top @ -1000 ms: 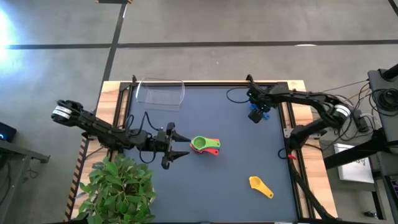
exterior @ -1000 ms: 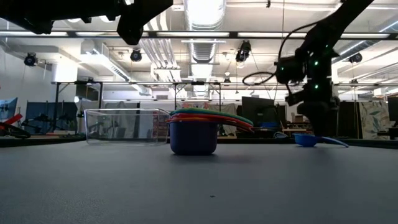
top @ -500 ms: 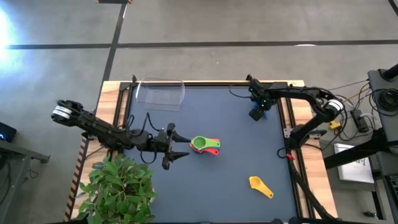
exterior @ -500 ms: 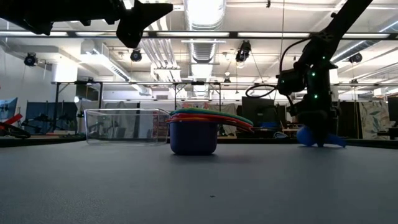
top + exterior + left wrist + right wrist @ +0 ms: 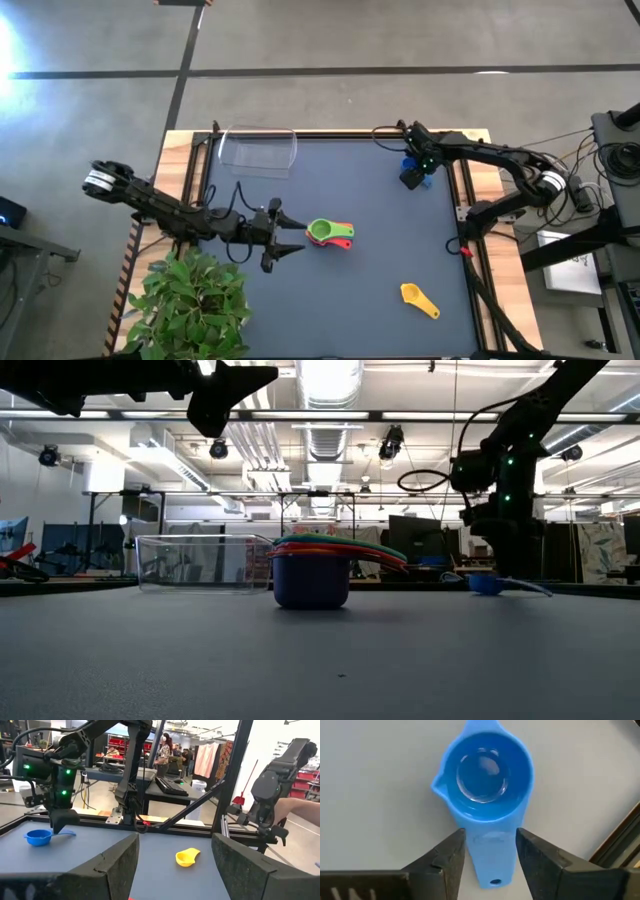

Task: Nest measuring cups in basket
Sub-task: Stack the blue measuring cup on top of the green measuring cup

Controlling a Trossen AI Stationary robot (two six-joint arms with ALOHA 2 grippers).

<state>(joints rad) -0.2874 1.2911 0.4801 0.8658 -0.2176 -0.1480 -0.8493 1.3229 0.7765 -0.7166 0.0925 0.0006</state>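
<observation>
While the left hand [image 5: 292,237] hovers with its fingers spread wide just beside a nested stack of measuring cups [image 5: 328,234], the right hand [image 5: 412,177] is down at the far right corner of the dark surface [image 5: 350,300]. Seen from above, the stack sits near the middle of the surface, green cup on top with orange and red handles showing beneath it. From table height the same stack [image 5: 312,572] shows a dark blue cup at the bottom with red, orange and green rims layered above.

Looking down past the right hand's own fingers [image 5: 445,860], a light blue measuring cup [image 5: 485,780] lies upright on the surface, its flat handle running between the two fingers. The fingers straddle the handle, close on either side, with narrow gaps showing; they are apart, not pinching.

A yellow measuring cup [image 5: 419,299] lies alone toward the near right part of the surface, well apart from the others. The clear basket [image 5: 258,150] stands at the far left corner, with no cup visible inside it. A leafy green plant [image 5: 190,300] sits at the near left edge.
</observation>
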